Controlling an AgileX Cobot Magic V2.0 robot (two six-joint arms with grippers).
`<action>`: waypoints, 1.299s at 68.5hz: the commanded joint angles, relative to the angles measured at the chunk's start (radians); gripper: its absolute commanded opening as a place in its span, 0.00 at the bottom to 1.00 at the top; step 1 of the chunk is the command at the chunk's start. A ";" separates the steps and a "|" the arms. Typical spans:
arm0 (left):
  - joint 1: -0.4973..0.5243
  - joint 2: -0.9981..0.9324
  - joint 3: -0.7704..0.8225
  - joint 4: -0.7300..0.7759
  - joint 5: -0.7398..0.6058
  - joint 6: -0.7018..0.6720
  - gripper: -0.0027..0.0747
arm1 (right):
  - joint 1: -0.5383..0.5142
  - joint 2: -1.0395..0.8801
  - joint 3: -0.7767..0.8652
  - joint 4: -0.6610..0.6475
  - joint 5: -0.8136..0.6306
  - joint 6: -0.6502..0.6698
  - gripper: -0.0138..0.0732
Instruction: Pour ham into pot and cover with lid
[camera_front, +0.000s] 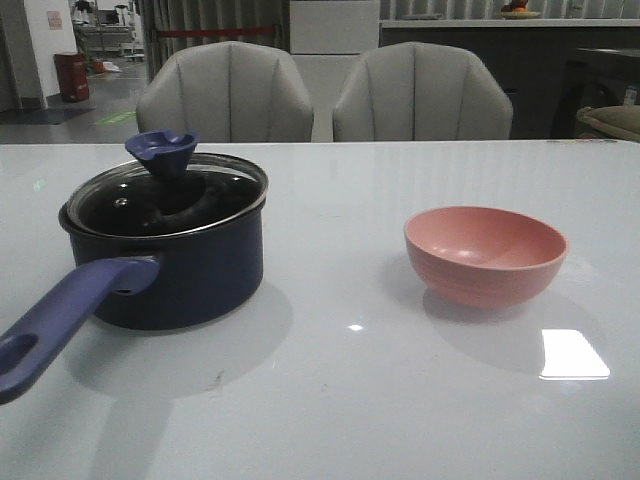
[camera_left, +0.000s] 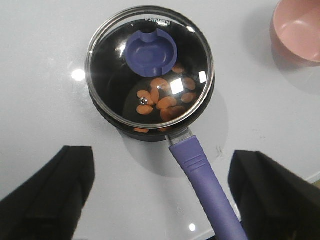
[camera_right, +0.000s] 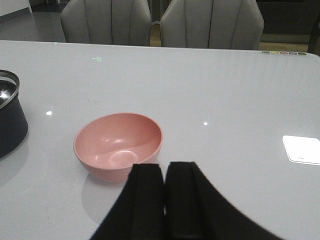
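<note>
From my station the job looks done: the ham (camera_left: 162, 102) lies in the pot (camera_front: 185, 275) at frame left under the lid (camera_front: 165, 192), pink bowl (camera_front: 486, 254) empty, left gripper (camera_left: 160, 195) spread wide and empty, right gripper (camera_right: 165, 200) mostly closed.

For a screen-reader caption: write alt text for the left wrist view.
Seen from above, a dark blue pot sits on a pale table with its glass lid on, and orange ham pieces show through the glass. Its purple handle runs between the wide-open fingers of the left gripper; a pink bowl shows at the edge.
</note>
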 joint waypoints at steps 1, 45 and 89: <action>-0.005 -0.147 0.074 -0.020 -0.144 0.001 0.79 | 0.000 0.005 -0.027 0.013 -0.072 -0.011 0.33; -0.005 -0.897 0.733 -0.008 -0.544 0.001 0.63 | 0.000 0.005 -0.027 0.013 -0.072 -0.011 0.33; -0.005 -0.932 0.797 -0.042 -0.584 0.001 0.19 | 0.000 0.005 -0.027 0.013 -0.072 -0.011 0.33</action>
